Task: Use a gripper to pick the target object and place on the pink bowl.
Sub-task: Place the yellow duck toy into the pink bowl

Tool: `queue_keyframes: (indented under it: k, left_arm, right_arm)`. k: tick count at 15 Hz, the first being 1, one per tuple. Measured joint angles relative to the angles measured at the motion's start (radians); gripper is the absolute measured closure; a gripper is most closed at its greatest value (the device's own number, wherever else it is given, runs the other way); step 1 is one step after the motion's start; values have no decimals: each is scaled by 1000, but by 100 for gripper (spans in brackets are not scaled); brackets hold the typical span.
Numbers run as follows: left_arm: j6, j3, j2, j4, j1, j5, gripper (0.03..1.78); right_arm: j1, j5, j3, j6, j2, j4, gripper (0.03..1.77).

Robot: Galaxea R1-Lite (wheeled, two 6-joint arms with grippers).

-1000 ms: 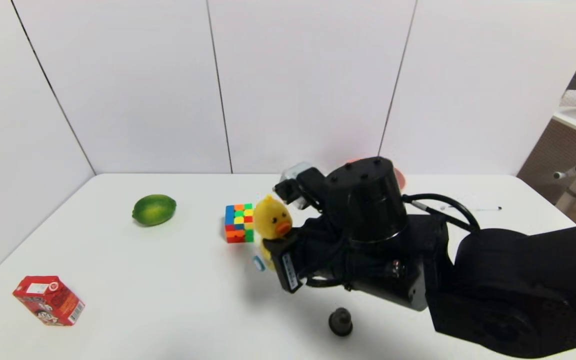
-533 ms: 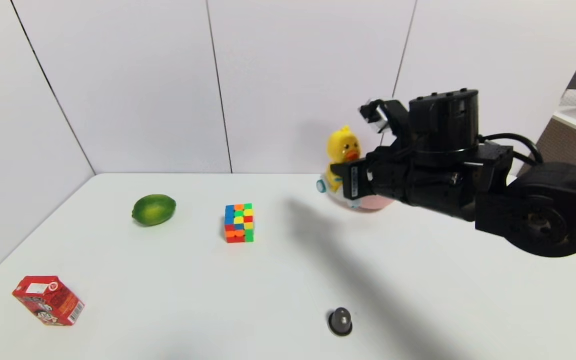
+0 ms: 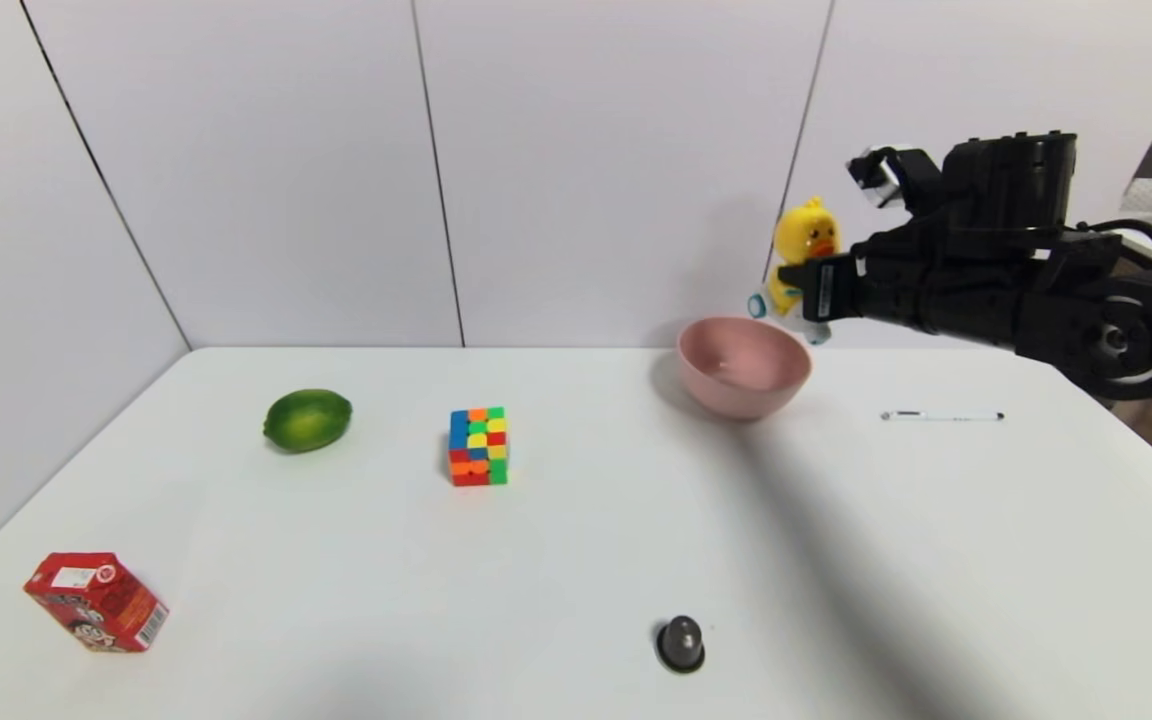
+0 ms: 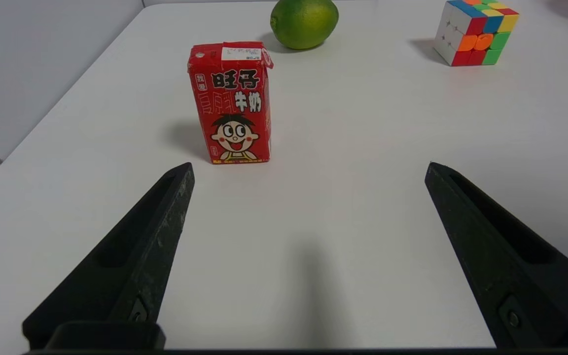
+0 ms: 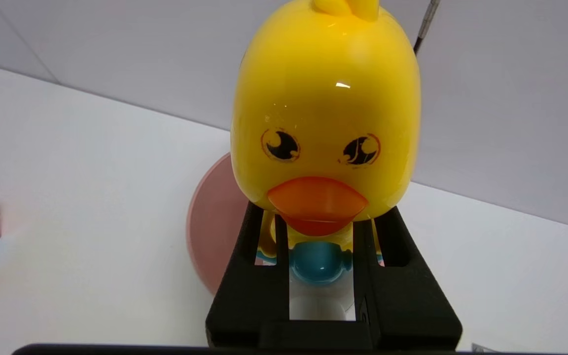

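1. The right tool [image 3: 808,290] is carrying the yellow duck toy [image 3: 802,250] in the air beyond the far right rim of the pink bowl [image 3: 744,367], which is sitting near the far edge of the white surface [image 3: 576,540].
2. Its two fingers are clamping the duck low on the body, under the orange beak; holding it there is keeping the toy upright, head up, probably so it can go down base-first into the bowl.
3. The duck is hanging above and slightly past the bowl, not yet over its middle; the drop is not yet due.
4. The right wrist view is showing what the head view cannot: the black fingers [image 5: 264,276] pinching either side of the duck's body, with the bowl's rim peeking out behind.
5. The head view alone is giving the layout: lime [image 3: 308,420], puzzle cube [image 3: 478,446], red carton [image 3: 96,600], a pen [image 3: 941,416] and a small dark knob [image 3: 681,642] lying well apart.
6. The left tool [image 4: 308,207] is resting idle by the near left corner, fingers wide apart, facing the carton.
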Motion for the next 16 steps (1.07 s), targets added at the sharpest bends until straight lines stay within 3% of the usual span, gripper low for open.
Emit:
queue_keyframes:
  k: [16]
  left_arm:
    - [0, 0, 0, 0, 0, 0, 12]
  right_arm:
    - [4, 5, -97, 9, 278, -74, 144]
